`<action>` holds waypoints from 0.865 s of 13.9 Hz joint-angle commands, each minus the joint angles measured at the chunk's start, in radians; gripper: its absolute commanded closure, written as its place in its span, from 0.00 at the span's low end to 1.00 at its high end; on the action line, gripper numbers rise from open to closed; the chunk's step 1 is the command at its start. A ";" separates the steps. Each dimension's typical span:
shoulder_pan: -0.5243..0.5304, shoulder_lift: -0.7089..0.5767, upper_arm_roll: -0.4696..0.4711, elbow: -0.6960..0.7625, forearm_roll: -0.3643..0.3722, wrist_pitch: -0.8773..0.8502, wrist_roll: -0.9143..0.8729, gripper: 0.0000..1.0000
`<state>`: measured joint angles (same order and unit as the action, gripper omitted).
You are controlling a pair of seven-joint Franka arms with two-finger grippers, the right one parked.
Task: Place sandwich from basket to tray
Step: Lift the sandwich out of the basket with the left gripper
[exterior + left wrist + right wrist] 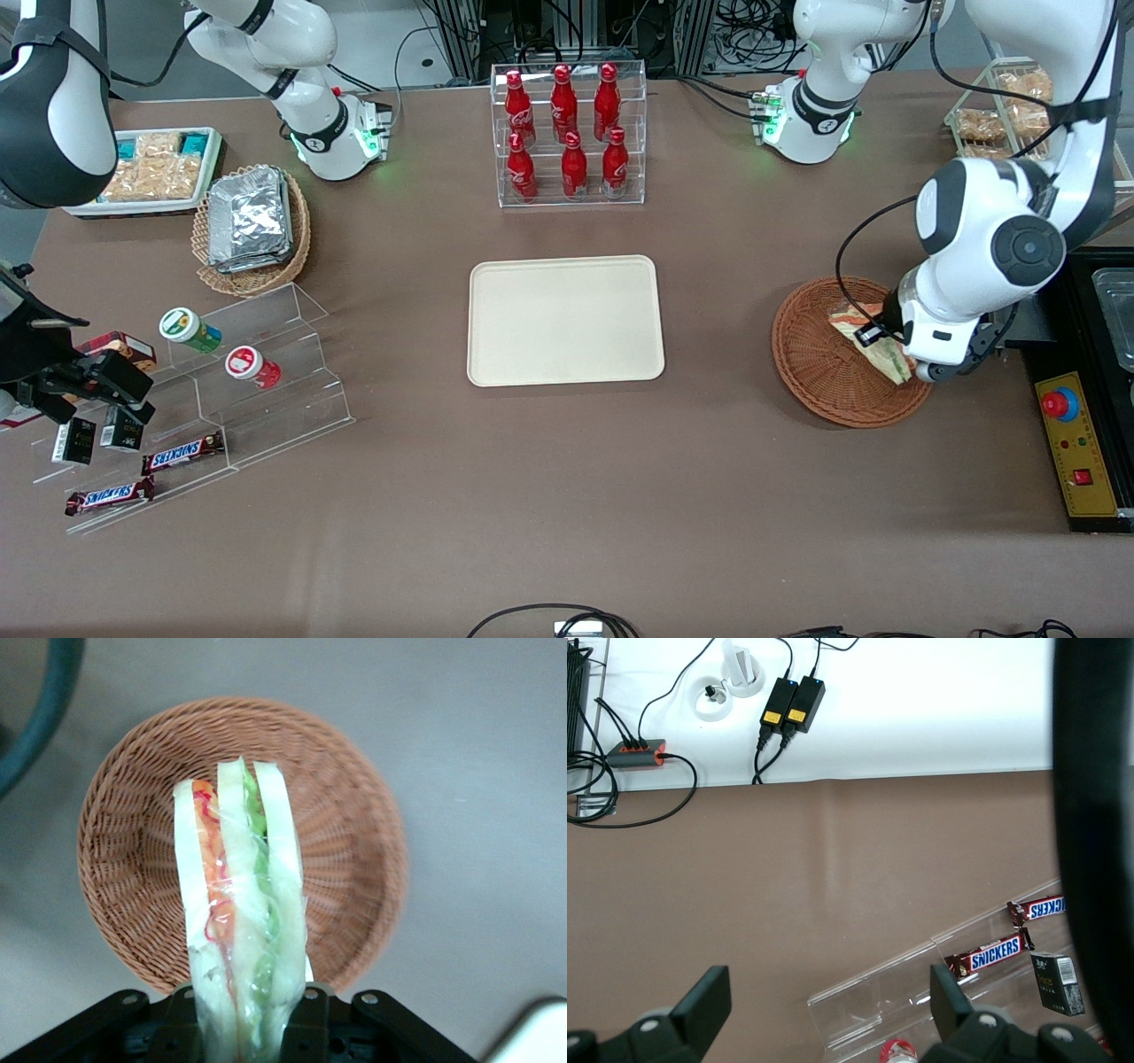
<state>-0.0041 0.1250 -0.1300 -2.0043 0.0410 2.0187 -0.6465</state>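
**Sandwich gripped above the wicker basket**

Closest to your wrist camera, the gripper (252, 1028) has its fingers clamped on the sandwich (237, 904), holding the clear-wrapped wedge on edge so you see white bread with orange and green filling between. From the front, the gripper (895, 359) sits over the part of the basket (819, 372) nearest the working arm's end of the table, with the sandwich (873, 341) over the weave. You cannot tell whether the sandwich touches the basket floor. Around it the reddish-brown basket rests on a plain brown table (567, 496). Near the middle of that table, well apart from the basket, lies the cream tray (565, 319), bare. Farther from the front camera than the tray stands a clear rack of red bottles (567, 133). Toward the parked arm's end you have a tan basket of foil packets (252, 226) and clear stepped shelves (257, 390) with snack bars.
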 commanded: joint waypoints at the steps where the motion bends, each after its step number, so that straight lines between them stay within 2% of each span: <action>1: -0.063 0.019 -0.026 0.102 0.011 -0.073 0.007 1.00; 2: -0.091 0.021 -0.049 0.108 0.019 -0.068 0.007 1.00; 5: -0.193 0.042 -0.088 0.107 0.103 -0.046 0.005 1.00; 7: -0.284 0.065 -0.086 0.104 0.111 -0.017 -0.002 1.00; 9: -0.356 0.091 -0.088 0.107 0.169 -0.009 -0.015 1.00; 12: -0.421 0.137 -0.089 0.107 0.180 0.030 -0.022 1.00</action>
<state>-0.3858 0.2260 -0.2307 -1.9217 0.1985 2.0255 -0.6615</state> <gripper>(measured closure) 0.802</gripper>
